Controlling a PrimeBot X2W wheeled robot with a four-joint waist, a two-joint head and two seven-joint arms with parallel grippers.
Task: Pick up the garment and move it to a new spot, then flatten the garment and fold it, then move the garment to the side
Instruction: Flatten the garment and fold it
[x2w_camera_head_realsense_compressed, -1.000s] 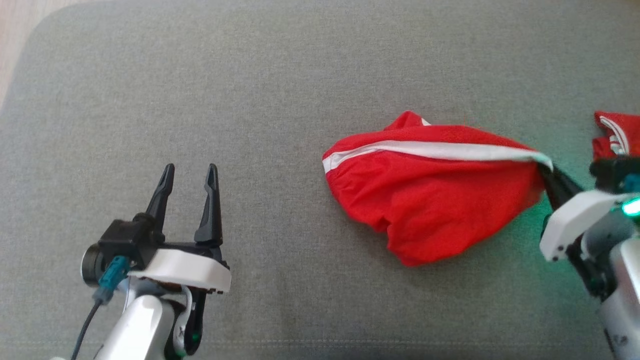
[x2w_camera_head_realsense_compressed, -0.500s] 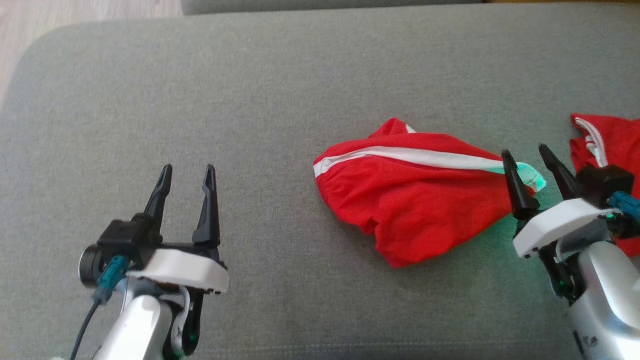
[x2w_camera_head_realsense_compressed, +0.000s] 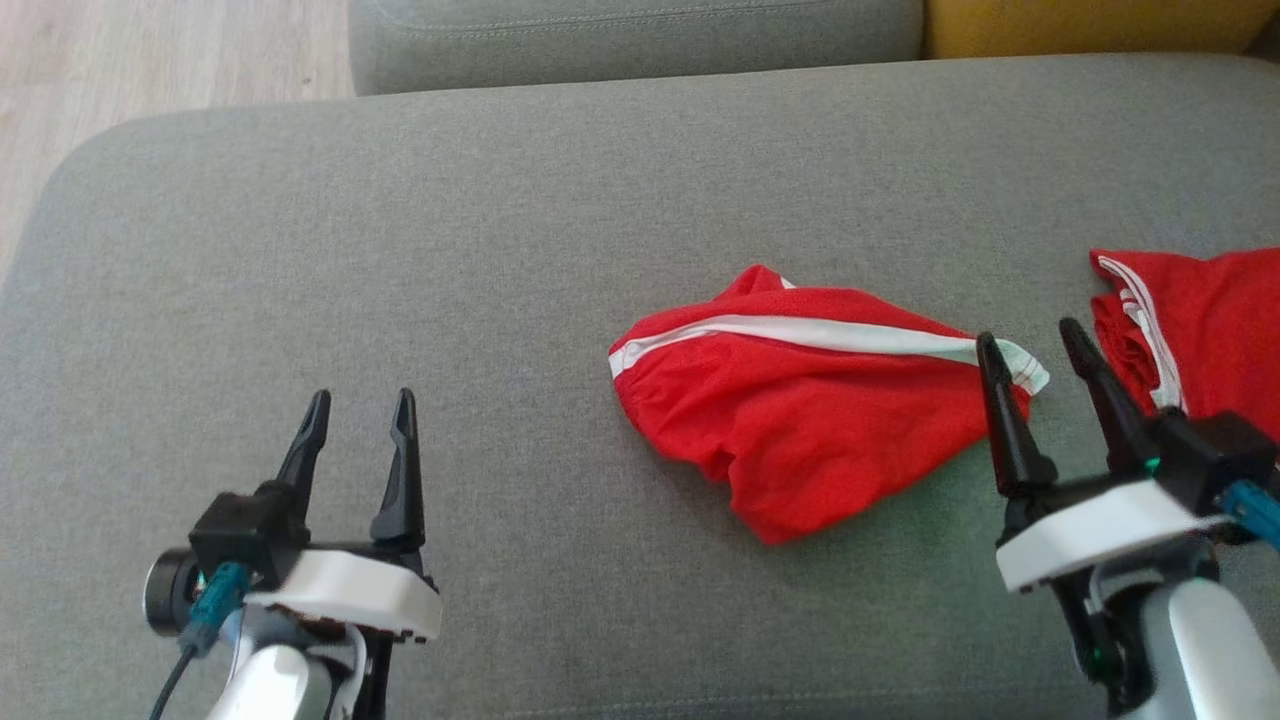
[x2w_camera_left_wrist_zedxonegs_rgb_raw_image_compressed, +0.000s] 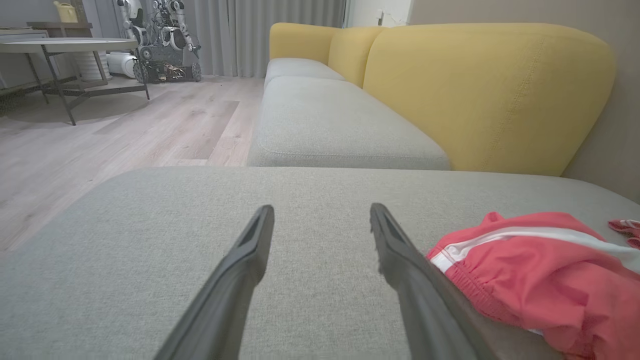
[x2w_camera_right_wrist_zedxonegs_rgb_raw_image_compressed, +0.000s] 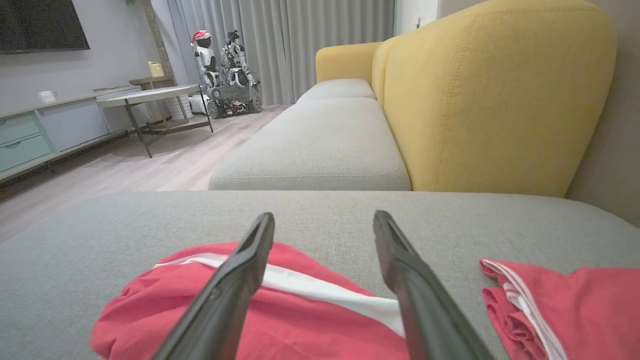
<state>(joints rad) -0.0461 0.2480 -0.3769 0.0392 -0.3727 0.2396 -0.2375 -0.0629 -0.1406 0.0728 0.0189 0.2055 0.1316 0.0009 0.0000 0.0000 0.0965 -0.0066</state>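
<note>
The garment (x2w_camera_head_realsense_compressed: 800, 410) is a crumpled red piece with a white stripe, lying right of centre on the grey cushion (x2w_camera_head_realsense_compressed: 500, 250). It also shows in the left wrist view (x2w_camera_left_wrist_zedxonegs_rgb_raw_image_compressed: 540, 270) and the right wrist view (x2w_camera_right_wrist_zedxonegs_rgb_raw_image_compressed: 280, 305). My right gripper (x2w_camera_head_realsense_compressed: 1030, 345) stands open just at the garment's right end, nothing between its fingers. In its own view (x2w_camera_right_wrist_zedxonegs_rgb_raw_image_compressed: 324, 220) the left finger hangs over the red cloth. My left gripper (x2w_camera_head_realsense_compressed: 360, 405) is open over bare cushion, well left of the garment, and empty in its own view (x2w_camera_left_wrist_zedxonegs_rgb_raw_image_compressed: 322, 212).
A second red garment with white stripes (x2w_camera_head_realsense_compressed: 1190, 320) lies at the right edge, beyond my right gripper (x2w_camera_right_wrist_zedxonegs_rgb_raw_image_compressed: 560, 300). Another grey seat cushion (x2w_camera_head_realsense_compressed: 630, 40) and a yellow backrest (x2w_camera_right_wrist_zedxonegs_rgb_raw_image_compressed: 490, 95) lie further off. Wooden floor (x2w_camera_head_realsense_compressed: 150, 50) is at the upper left.
My right gripper has let go of the end of the garment's white stripe, opened and drawn back toward me. The garment still lies crumpled. The head camera has tilted up, showing more of the sofa.
</note>
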